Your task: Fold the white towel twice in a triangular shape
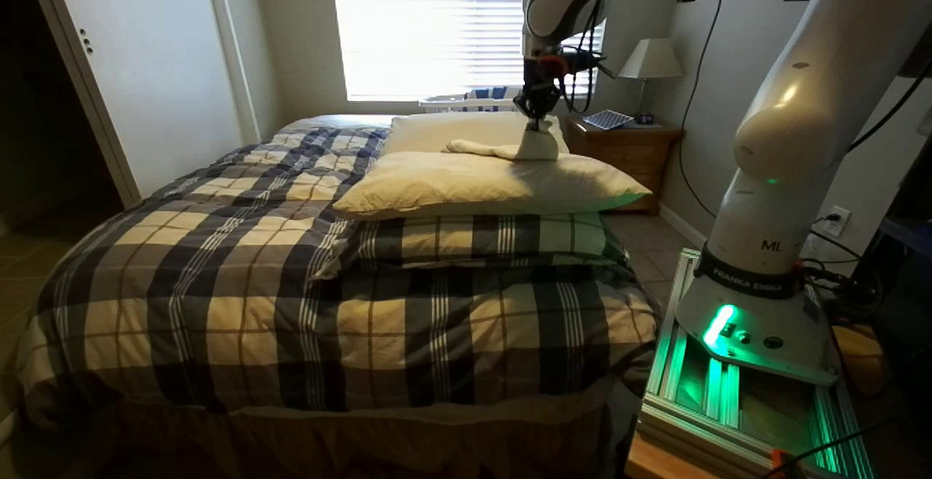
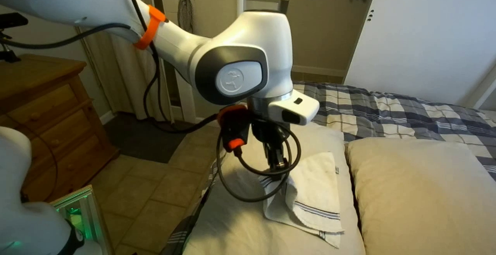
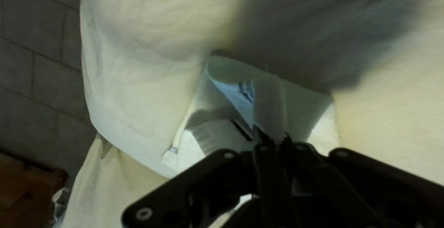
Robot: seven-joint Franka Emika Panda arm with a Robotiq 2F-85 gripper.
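One cable loop [image 2: 252, 200], in an exterior view, overlaps the claw [image 3: 273, 138] pinching the white towel [image 2: 317, 185] on a cream pillow [image 2: 228, 228].

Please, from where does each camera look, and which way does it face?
An exterior view stands off the bed, facing the window; arm and base show.
An exterior view sits high, facing the white door across the pillows; arm and base partly show.
The wrist view sits on the arm, looking down at the white towel; only the gripper shows.
Both exterior views share bed and white towel.
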